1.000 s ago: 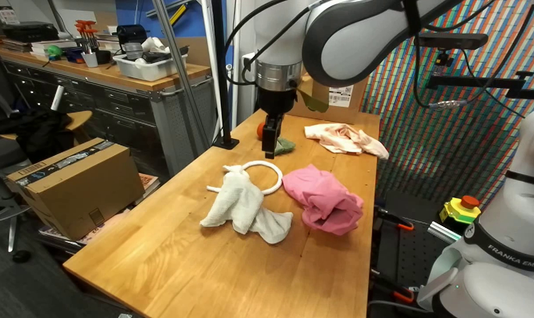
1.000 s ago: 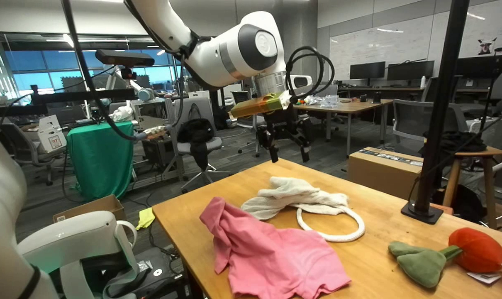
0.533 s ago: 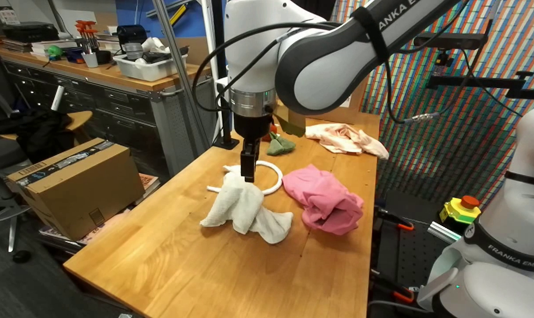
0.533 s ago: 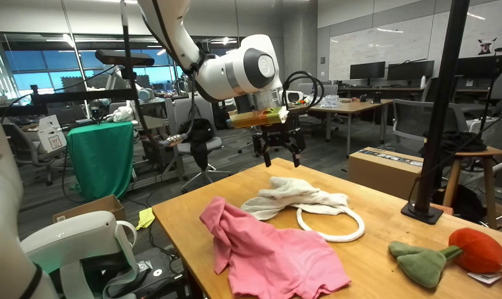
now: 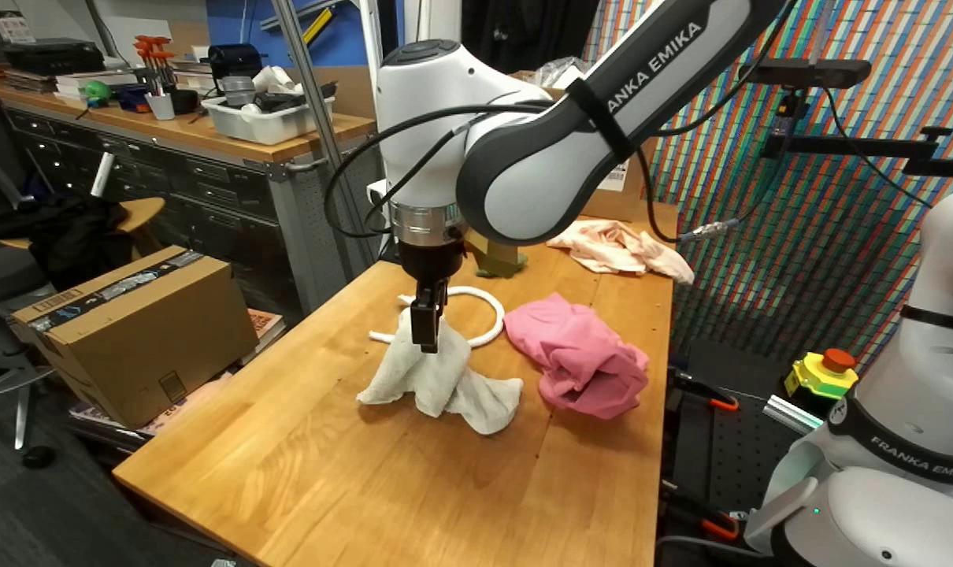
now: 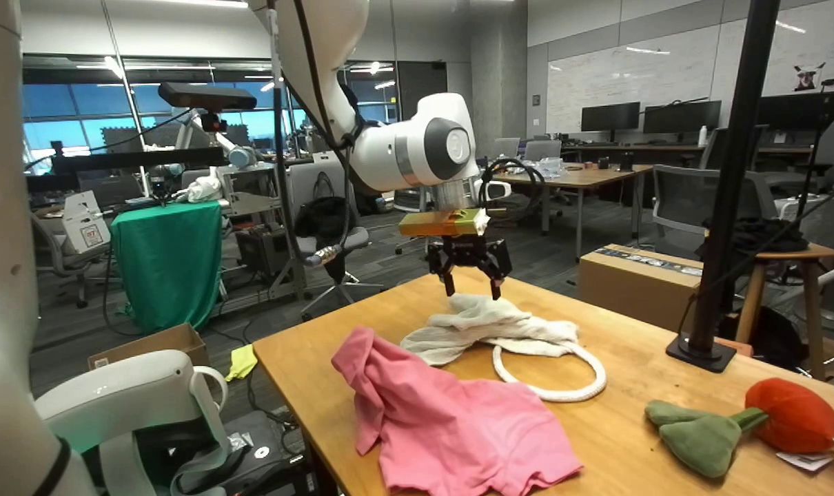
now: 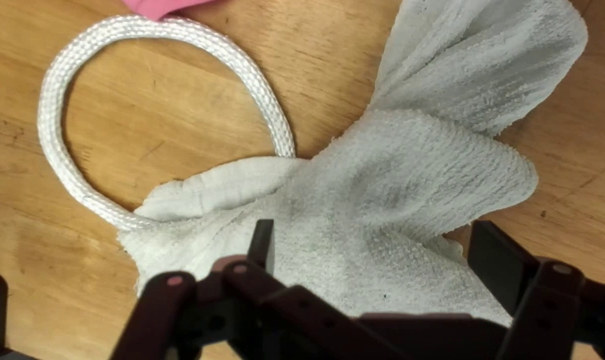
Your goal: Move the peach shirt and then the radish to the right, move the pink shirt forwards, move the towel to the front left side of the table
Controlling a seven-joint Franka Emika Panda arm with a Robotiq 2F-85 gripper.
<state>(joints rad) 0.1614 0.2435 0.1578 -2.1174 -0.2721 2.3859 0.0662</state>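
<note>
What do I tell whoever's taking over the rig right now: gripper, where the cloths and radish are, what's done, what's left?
Gripper: open above the towel, holding nothing.
Things: all on the table; towel partly over the white cord; pink shirt beside the towel; radish apart from both; peach shirt toward the far end in an exterior view.
Done: can't confirm the other three moves from here.
Left: towel not yet gripped; likely grasp it next, for the front left side.

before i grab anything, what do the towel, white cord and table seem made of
The towel looks like matte terry, perhaps cotton: nubbly texture, soft folds. The white cord seems braided fibre, maybe nylon or cotton, slightly shiny: plaited strands show. The table looks like sealed wood: grain, faint sheen; solid or veneer I can't tell.
</note>
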